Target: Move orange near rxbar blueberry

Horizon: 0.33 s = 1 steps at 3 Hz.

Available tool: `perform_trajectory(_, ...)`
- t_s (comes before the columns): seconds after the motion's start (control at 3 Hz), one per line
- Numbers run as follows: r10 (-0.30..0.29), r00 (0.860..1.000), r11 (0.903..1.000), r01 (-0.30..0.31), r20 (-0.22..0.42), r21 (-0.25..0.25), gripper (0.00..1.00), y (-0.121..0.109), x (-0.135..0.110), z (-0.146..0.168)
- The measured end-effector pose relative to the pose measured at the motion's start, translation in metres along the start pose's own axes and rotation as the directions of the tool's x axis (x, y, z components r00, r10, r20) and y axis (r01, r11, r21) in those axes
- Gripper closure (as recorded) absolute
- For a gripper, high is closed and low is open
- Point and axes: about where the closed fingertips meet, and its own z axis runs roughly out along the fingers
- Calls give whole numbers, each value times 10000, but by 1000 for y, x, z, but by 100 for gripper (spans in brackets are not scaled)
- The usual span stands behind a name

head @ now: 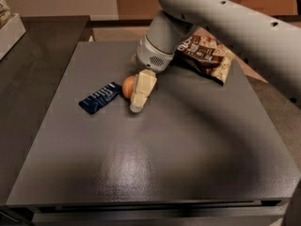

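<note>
One orange [127,87] — on the grey table [188,164], just beside the right end of the rxbar blueberry [100,98], which lies flat and angled. One gripper [134,101] — low at the table surface, close against the orange's right side; whether it grips the fruit cannot be told. One snack bag [207,55] — rear right, well apart.

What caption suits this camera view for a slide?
End effector beside the orange, which lies close to the rxbar blueberry.
</note>
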Motion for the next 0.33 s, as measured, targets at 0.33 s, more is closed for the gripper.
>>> perform_trajectory(0.33,0,10000,10000,0,0,-1,0,0,0,0)
